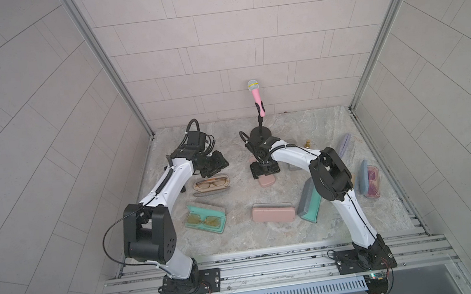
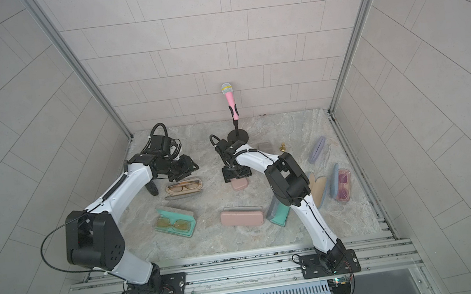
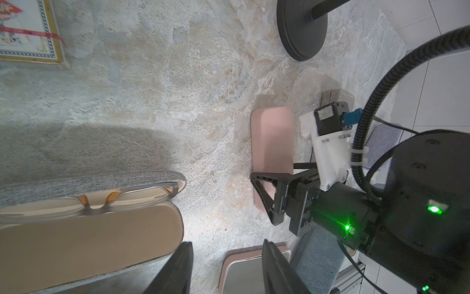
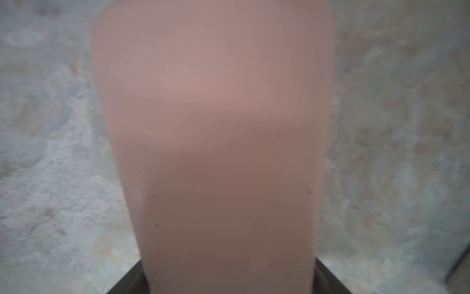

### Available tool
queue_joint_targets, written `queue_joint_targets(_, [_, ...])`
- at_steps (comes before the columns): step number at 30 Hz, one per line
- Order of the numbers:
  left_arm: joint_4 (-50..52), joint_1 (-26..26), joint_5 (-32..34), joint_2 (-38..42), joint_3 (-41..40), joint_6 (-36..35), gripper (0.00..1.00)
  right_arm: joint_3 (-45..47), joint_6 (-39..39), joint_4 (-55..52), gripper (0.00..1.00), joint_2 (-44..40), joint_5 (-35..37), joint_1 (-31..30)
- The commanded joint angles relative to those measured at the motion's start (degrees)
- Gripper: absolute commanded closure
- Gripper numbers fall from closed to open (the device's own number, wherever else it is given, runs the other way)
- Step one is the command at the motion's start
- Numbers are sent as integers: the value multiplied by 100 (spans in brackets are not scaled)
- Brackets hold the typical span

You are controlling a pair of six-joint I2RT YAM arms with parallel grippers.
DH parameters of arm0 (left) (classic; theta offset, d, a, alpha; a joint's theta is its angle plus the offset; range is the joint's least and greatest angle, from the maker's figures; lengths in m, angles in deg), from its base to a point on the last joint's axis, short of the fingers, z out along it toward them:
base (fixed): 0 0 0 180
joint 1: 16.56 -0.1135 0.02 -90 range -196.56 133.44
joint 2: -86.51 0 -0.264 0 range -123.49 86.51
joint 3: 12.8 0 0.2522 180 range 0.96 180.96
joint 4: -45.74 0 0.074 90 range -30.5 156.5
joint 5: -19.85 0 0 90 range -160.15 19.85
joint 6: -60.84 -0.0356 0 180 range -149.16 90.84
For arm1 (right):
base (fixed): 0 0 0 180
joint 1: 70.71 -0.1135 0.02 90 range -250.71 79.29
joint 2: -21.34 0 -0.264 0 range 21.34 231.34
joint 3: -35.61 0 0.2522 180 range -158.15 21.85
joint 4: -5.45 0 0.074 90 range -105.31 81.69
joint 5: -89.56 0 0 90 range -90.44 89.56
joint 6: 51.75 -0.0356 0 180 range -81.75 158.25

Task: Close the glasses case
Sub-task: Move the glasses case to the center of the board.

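Placement points to gripping: right gripper [image 1: 265, 175] straddles one end of the pink case [image 3: 270, 137], lying central, lid down (wrist view blurred: clamped or merely astride, I cannot tell), while left gripper [image 3: 226, 269] hangs slack-jawed and empty beside the open tan case [image 3: 89, 241].

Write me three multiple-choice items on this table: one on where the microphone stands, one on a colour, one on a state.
1. The microphone stands:
A. by the back wall
B. on the front rail
C. inside a case

2. The glasses in the teal case have lenses that are:
A. black
B. yellow
C. blue

3. The beige case by the left tool is:
A. shut
B. upside down
C. open

Key: A, it rises right in front of the rear tiles; B, a yellow tint shows against the teal lining; C, its lid lies back and brown glasses show inside.
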Motion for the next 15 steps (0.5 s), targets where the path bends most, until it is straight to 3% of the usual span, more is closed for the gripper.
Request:
queue_joint_targets(1, [1,-36,-11,-86,-70,-57,50,203,126,-210,21,-55,282,371])
queue_joint_targets(9, [-6,-39,13,-234,-51,-53,50,75,436,-281,21,-1,241,1038])
queue_joint_targets(15, [62,-34,41,-272,6,-40,49,-88,609,-365,13,-38,187,1144])
